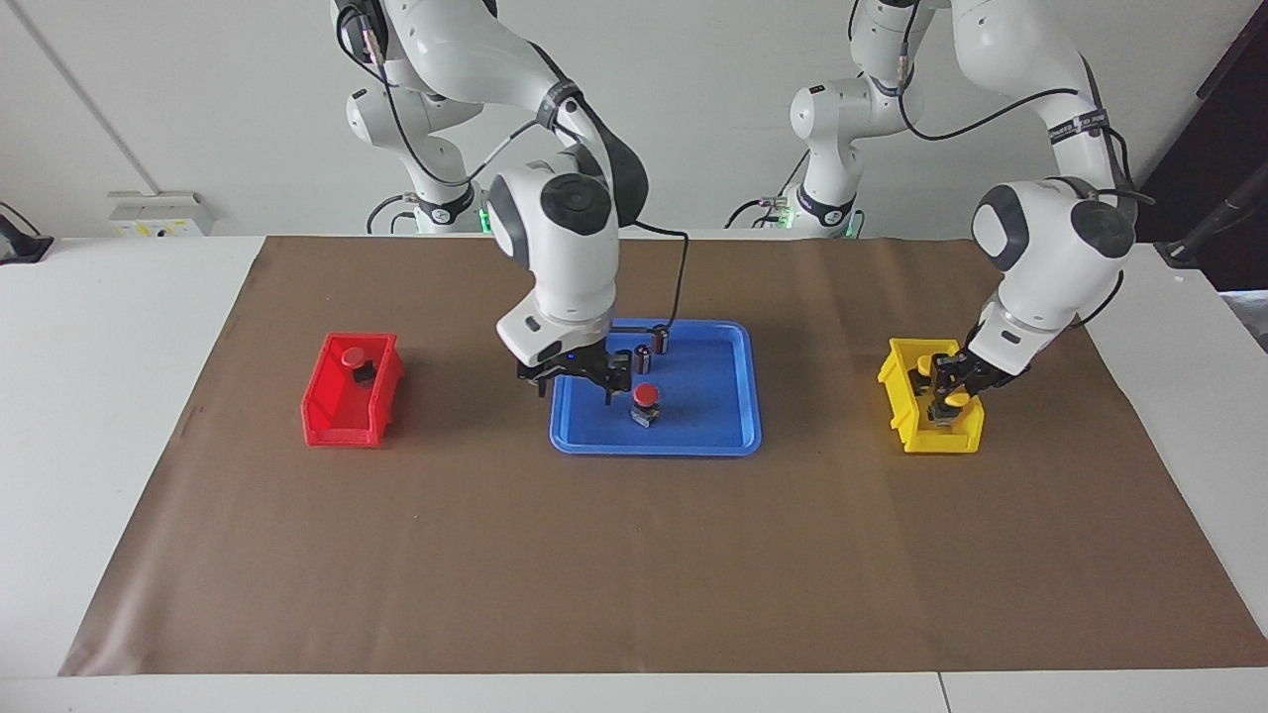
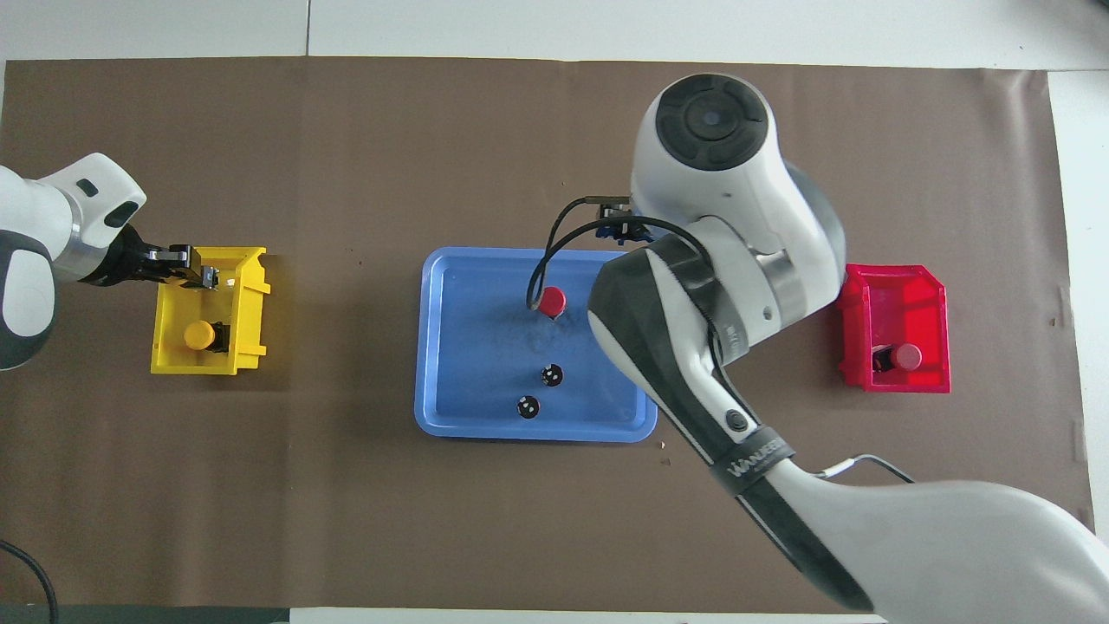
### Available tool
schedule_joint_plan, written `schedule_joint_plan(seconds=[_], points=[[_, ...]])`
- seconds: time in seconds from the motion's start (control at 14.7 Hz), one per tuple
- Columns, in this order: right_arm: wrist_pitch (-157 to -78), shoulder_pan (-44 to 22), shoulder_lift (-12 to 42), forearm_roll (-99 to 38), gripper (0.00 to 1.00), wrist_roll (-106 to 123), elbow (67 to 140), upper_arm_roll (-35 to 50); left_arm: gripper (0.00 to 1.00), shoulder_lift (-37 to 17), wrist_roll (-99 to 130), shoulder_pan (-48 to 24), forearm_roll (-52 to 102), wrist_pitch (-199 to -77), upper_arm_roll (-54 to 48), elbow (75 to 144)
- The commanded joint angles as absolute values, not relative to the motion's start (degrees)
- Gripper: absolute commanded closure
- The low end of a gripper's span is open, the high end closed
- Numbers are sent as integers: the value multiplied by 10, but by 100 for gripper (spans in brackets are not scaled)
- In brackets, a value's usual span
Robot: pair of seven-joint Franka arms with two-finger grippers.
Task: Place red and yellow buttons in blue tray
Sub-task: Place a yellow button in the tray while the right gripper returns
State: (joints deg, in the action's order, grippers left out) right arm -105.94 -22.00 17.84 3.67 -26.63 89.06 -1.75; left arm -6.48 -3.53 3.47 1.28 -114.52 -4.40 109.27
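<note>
Nearest the robots in the blue tray, which fills the centre of both views, stand two dark cylinders, close together. Farther out in the same tray, near its middle, a red button sits upright on its black body with nothing touching it.

The right gripper hangs high over the tray's end toward the right arm, just left of centre in the facing view. Its jaws are spread wide and hold nothing, and the fingertips are well clear of the red button. In the overhead view the arm's own bulk covers this gripper.

At the left edge of the facing view, a second red button lies in the red bin.

At the right of that view, the left gripper reaches down into the yellow bin. One yellow button sits free in the bin's half nearer the robots. A second yellow cap shows right at the gripper, in the farther half. Whether this gripper grips it cannot be told.
</note>
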Motion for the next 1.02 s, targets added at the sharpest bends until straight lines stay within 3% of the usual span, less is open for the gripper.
schedule_joint_plan(seconds=[0.0, 0.14, 0.34, 0.61, 0.95], points=[[-1094, -121, 17, 29, 2, -125, 1085, -5, 97, -95, 17, -9, 5, -1063, -46, 1005], [-1140, -56, -70, 12, 2, -27, 1204, -6, 97, -95, 146, -80, 6, -1074, -46, 1009], [-1199, 20, -102, -9, 6, 100, 1280, -7, 97, -87, 297, -183, 8, -1113, -47, 1038], [-1233, 29, -86, -9, 31, 120, 1305, -8, 97, -94, 402, -270, 19, -1168, -49, 1055], [-1286, 54, -55, -9, 34, 165, 1323, -8, 97, -133, 467, -326, 30, -1272, -48, 1084]])
